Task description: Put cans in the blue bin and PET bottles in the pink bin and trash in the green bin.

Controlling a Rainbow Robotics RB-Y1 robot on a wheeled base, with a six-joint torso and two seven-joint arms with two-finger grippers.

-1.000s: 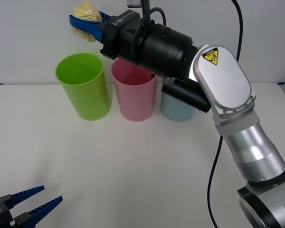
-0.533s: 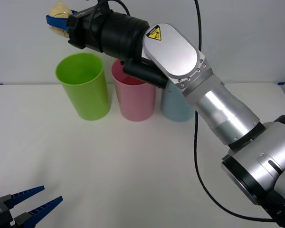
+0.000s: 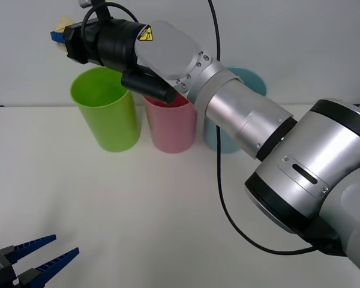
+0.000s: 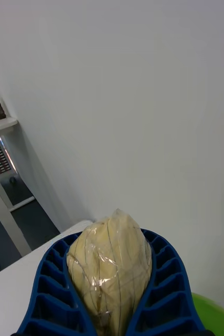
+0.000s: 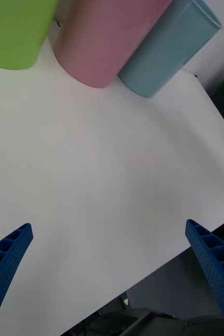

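The right gripper [image 3: 59,37], clamped on the trash [image 4: 110,262], has swung further left, past the green bin [image 3: 105,108] below it, so it must return before releasing.

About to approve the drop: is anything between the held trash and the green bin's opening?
Nothing visible blocks it. The right hand is shut on the trash, held above and slightly beyond the far left rim of the green bin, whose mouth is open. The left hand waits open, near the table's front edge.
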